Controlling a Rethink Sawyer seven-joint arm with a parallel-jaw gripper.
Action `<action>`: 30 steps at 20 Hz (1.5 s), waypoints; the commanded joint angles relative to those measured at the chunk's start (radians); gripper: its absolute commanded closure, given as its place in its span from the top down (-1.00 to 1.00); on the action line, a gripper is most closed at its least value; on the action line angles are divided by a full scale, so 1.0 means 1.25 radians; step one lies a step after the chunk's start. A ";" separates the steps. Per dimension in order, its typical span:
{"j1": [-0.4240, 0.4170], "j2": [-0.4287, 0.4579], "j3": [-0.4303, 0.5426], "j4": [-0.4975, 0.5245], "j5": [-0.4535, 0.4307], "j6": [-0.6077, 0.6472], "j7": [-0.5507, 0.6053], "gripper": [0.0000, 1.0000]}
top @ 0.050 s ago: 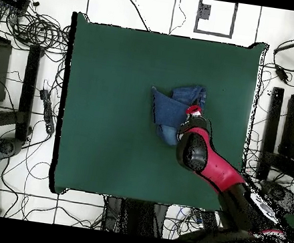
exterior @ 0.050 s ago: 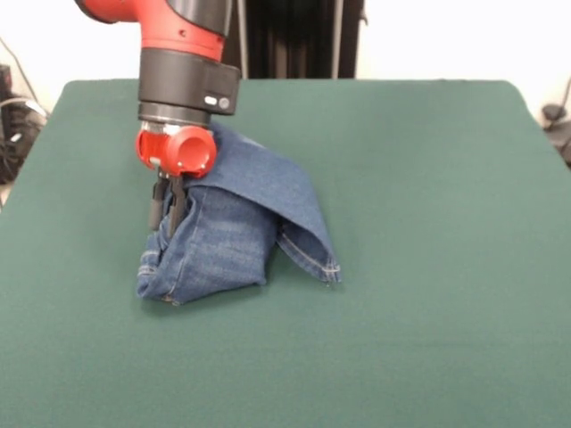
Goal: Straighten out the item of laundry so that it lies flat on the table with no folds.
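Jeans [exterior @ 0.050 s ago: 234, 234] bunched on table [exterior @ 0.050 s ago: 428, 267]; tool [exterior @ 0.050 s ago: 167, 207] fingers clenched, pinching denim edge.

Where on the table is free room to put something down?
The table is bare nearly everywhere: the wide stretch between the jeans and its edges in both views. It is crowded only at the bunched jeans, where the gripper hangs.
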 commanded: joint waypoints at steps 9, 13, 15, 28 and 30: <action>0.024 0.039 0.094 0.028 -0.006 0.009 0.155 1.00; 0.018 0.008 0.101 0.054 0.004 0.046 0.158 1.00; 0.007 -0.003 0.117 0.072 0.008 0.075 0.163 1.00; -0.031 0.026 0.213 0.077 0.014 0.153 0.150 1.00; -0.034 0.031 0.220 0.076 0.013 0.160 0.145 1.00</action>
